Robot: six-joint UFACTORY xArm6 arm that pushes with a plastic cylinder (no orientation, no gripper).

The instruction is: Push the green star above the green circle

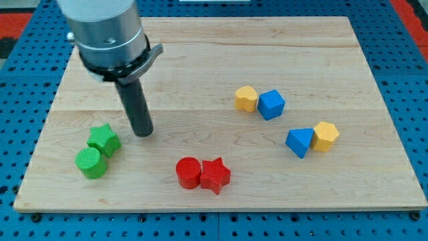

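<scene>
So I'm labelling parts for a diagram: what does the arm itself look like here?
A wide silver-grey metal cylinder enters from the view's top, ending in a dark ring with a small lug on the side. Below it hangs a straight, dark, matte rod, round in section. My tip is blunt. No cables or markings show.

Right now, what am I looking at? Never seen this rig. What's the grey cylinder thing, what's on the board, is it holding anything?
There is one camera view, looking down at a wooden board from its near edge. The grey cylinder is the end of a robot arm; it has no claw, only a dark rod. My tip slides on the board to push blocks and holds nothing. It sits just to the view's right of the green star, apart from it. The green circle touches the star from lower left. Also present, in touching pairs: red circle with red star, and two pairs that each join a yellow block and a blue block.
</scene>
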